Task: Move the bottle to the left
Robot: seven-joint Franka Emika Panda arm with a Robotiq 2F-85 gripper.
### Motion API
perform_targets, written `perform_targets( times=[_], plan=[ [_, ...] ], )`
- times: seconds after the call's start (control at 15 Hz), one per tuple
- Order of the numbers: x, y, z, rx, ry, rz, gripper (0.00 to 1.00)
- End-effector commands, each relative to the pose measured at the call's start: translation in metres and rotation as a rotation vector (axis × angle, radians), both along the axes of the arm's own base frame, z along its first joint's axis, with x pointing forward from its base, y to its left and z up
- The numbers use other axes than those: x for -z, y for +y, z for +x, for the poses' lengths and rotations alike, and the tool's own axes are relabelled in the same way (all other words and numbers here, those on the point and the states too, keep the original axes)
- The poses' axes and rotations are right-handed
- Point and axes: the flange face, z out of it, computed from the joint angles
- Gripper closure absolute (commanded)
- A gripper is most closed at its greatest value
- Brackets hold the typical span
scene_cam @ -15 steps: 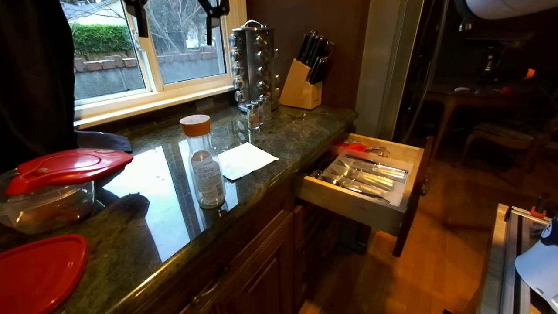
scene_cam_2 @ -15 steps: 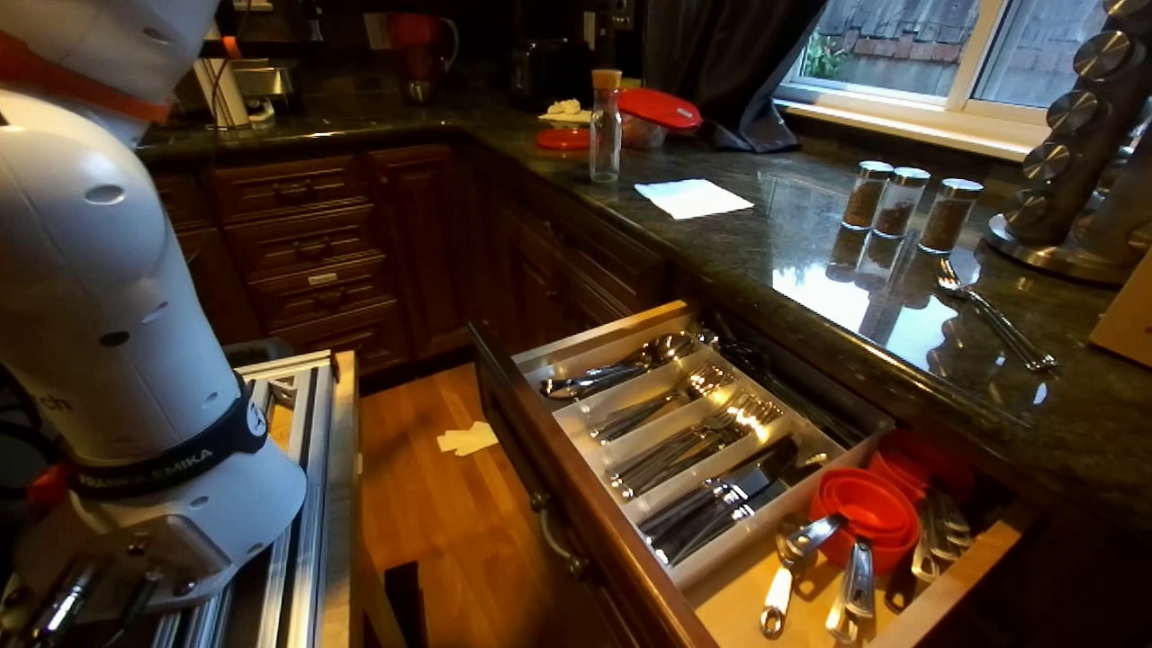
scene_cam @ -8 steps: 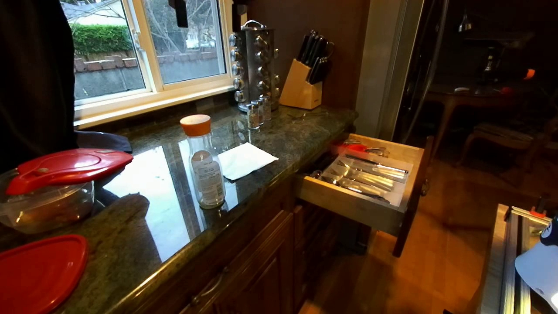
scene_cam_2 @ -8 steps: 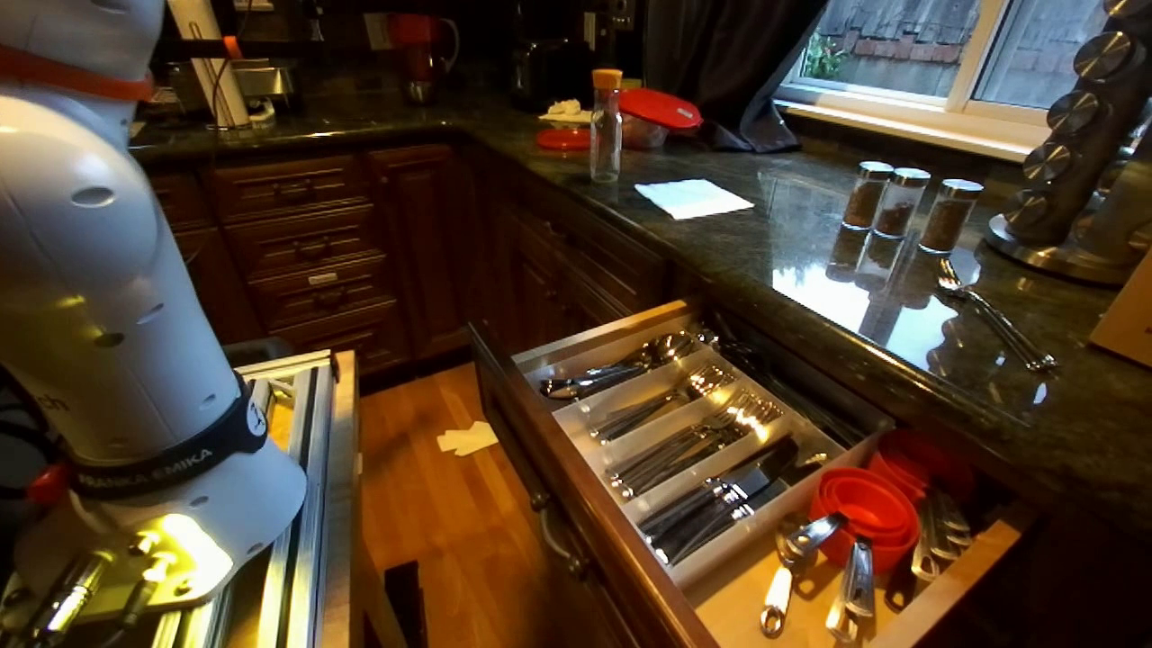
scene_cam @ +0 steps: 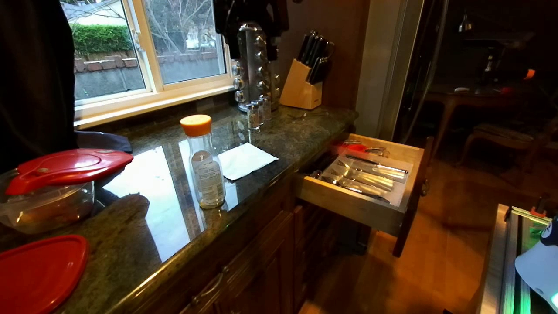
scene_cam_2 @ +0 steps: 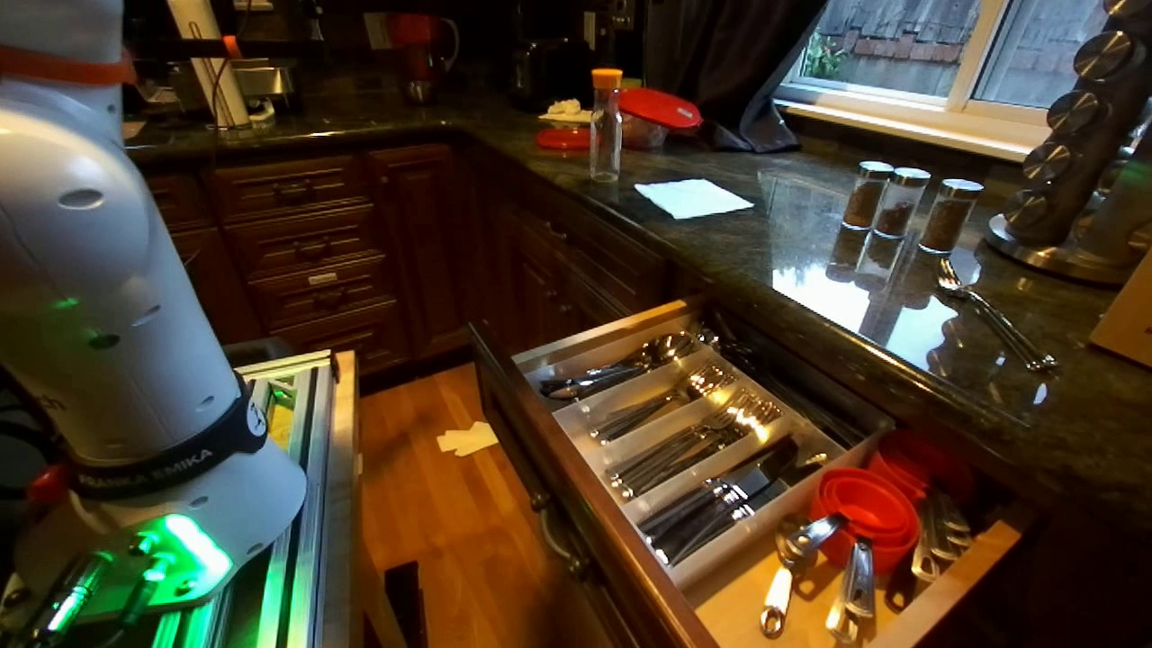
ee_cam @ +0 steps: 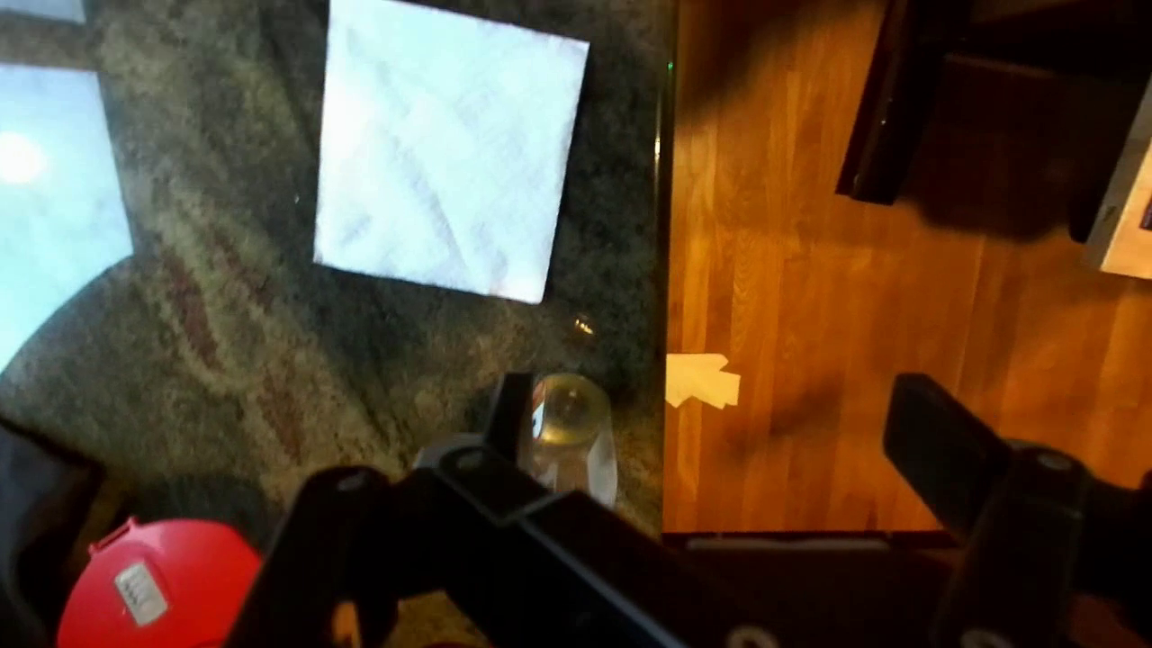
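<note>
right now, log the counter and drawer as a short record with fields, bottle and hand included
target: orange-capped bottle, upright on the dark stone counter, near its front edge
grip: hand open, holding nothing
task stage: bottle not yet grasped
nearest item: white napkin, lying flat, apart from the bottle
container: clear bowl, red lid tilted on top
storage: cutlery drawer, pulled open; forks and red measuring cups inside
also on counter: metal spice rack, knife block, three spice jars
</note>
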Motion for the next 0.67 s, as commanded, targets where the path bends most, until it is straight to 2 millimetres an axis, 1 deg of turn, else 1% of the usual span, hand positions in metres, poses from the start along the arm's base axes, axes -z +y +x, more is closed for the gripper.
perform_targets(
  times=[0.0, 0.07, 0.2, 0.27, 0.33, 0.4, 0.6],
  plan=[
    [0.036, -0.027, -0.024, 0.197, 0.028, -0.047, 0.0],
    [0.047, -0.033, -0.029, 0.251, 0.041, -0.064, 0.0],
    [0.066, -0.042, -0.045, 0.36, 0.064, -0.096, 0.0],
    [0.052, -0.029, -0.019, 0.271, 0.072, -0.074, 0.0],
    [0.06, -0.033, -0.025, 0.308, 0.084, -0.089, 0.0],
    [0.065, -0.035, -0.03, 0.326, 0.087, -0.094, 0.0],
    [0.065, -0.038, -0.037, 0.343, 0.086, -0.098, 0.0]
  ],
)
